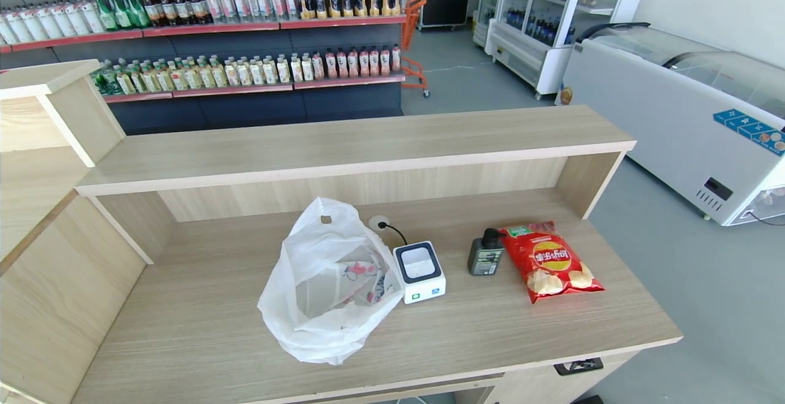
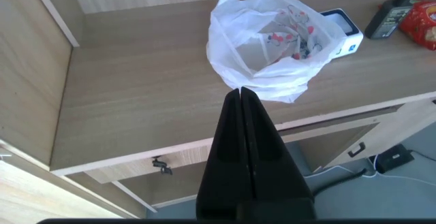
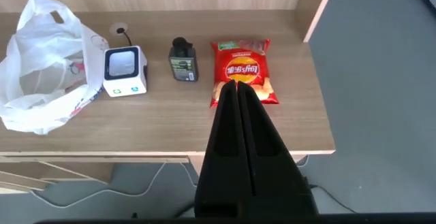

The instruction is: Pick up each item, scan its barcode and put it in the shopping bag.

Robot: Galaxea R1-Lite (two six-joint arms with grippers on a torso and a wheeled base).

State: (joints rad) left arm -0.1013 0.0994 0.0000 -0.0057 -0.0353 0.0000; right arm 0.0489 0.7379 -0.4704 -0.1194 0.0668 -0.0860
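A thin white plastic shopping bag (image 1: 331,281) sits on the counter (image 1: 184,330), its mouth gaping upward and its handles slack. Something with a red-and-dark pattern shows through the film. Against its right side stands a small white barcode scanner (image 1: 419,271), its dark-framed window tilted up and a black cable running from its back. Farther right, apart from the scanner, is a small dark grey bottle (image 1: 486,252) with a black cap — it stands upright. Just beside it, to the right, a red bag of chips (image 1: 551,261) lies flat and face up, with a yellow emblem and a green strip along its far edge.
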